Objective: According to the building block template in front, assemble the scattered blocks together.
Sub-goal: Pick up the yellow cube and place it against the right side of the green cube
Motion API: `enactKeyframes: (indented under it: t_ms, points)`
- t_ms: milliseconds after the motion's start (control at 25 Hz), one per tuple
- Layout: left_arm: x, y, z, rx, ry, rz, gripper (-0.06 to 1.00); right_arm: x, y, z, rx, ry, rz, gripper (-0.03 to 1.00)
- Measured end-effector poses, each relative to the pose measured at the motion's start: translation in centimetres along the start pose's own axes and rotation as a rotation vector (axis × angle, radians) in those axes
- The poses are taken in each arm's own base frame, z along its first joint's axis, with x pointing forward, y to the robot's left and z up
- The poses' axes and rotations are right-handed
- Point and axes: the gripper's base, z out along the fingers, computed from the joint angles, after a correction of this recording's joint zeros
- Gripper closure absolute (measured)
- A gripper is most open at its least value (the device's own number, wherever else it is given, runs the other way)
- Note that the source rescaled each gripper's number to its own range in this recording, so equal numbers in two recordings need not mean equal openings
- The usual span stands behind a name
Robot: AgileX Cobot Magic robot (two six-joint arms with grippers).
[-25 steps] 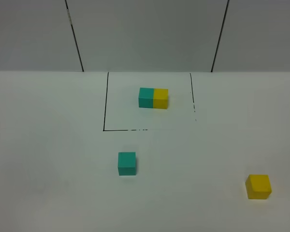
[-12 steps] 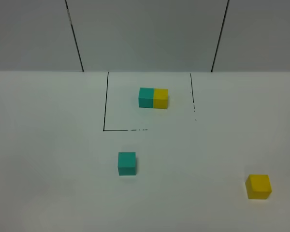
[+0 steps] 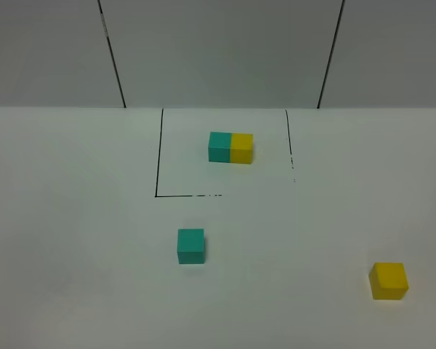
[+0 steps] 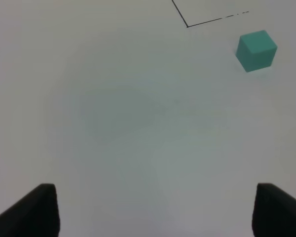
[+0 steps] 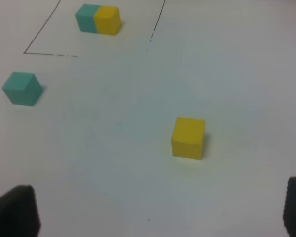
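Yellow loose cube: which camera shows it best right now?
The right wrist view: the yellow cube sits near mid-frame, large, with its top and one side face clear. The exterior high view shows it smaller, toward the lower right corner. The left wrist view misses it, showing the teal cube instead.

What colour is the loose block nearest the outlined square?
The loose block is teal; exterior high view shows it best.

Seen from the wrist cameras, the left gripper is showing two matte black fingers, each one tapering into a blunt, angled wedge with a straight inner edge and a plain, unmarked surface. The right gripper is showing a matching pair of dark fingertips, their outlines blurring into soft, rounded, featureless shapes.
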Motion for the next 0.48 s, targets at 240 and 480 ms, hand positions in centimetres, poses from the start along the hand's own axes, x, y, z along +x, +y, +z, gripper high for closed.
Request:
enactKeyframes:
  t_ms: [240, 480]
  points:
    - [0.00, 0.00, 0.00, 0.000, 0.000, 0.000, -0.04, 0.00, 0.00, 0.00, 0.000, 0.000, 0.000, -0.03]
    - [0.00, 0.00, 0.00, 0.000, 0.000, 0.000, -0.04, 0.01, -0.37, -0.01, 0.041, 0.001, 0.017, -0.03]
